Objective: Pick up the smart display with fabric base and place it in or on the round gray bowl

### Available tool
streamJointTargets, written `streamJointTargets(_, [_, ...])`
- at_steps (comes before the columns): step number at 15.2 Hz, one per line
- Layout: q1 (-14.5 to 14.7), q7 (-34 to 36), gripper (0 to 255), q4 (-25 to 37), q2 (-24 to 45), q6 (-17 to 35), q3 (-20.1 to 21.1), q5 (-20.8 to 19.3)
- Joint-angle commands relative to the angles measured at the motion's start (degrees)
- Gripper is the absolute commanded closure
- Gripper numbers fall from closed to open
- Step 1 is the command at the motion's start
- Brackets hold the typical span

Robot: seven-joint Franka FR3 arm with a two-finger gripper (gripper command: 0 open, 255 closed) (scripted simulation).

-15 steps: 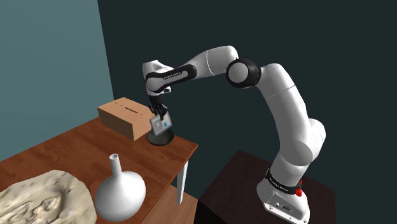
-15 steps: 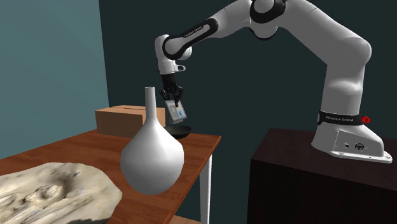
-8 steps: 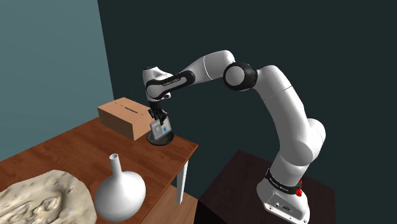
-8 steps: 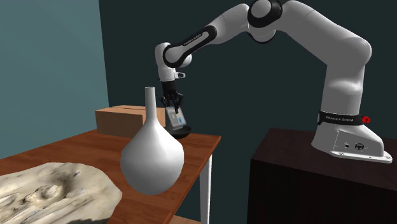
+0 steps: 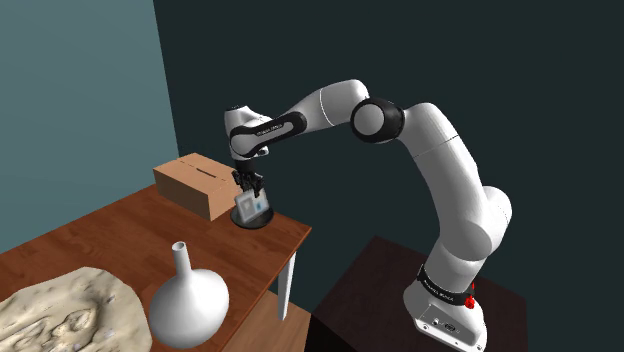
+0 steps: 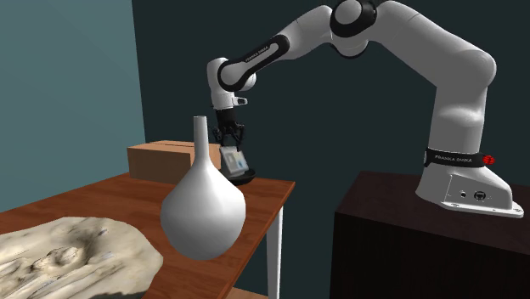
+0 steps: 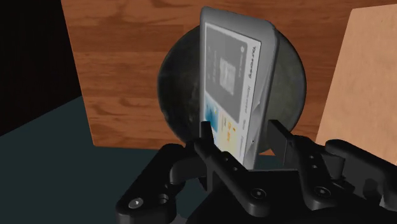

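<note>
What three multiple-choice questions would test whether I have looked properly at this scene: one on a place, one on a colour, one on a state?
1. Where is the smart display?
A) on the floor
B) over the dark round bowl
C) in a drawer

2. What colour is the long-necked vase?
A) white
B) red
C) green

3. What is the pincer doing?
A) open and empty
B) shut on nothing
C) shut on the smart display

Answers:
1 B: in the wrist view the bowl lies directly behind the display.
2 A: it is plain white in both exterior views.
3 A: in the wrist view the pincer is open, with a gap beside the display.
</note>
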Motion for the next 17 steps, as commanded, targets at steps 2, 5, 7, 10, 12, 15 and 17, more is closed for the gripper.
streamJointTargets(2, [0.01, 0.01, 0, 0.04, 0.0, -0.01, 0.0, 0.0])
streamJointTargets(5, [0.0, 0.0, 0, 0.03, -0.01, 0.0, 0.0, 0.0])
streamJointTargets(7, [0.25, -0.4, 0, 1.97, -1.17, -3.03, 0.37, 0.52])
streamJointTargets(10, [0.57, -0.77, 0, 4.14, -1.95, -5.9, 0.64, 0.93])
streamJointTargets(12, [0.57, -0.77, 0, 4.14, -1.95, -5.9, 0.64, 0.93])
streamJointTargets(15, [0.57, -0.77, 0, 4.14, -1.95, -5.9, 0.64, 0.93])
streamJointTargets(17, [0.57, -0.77, 0, 4.14, -1.95, -5.89, 0.64, 0.93])
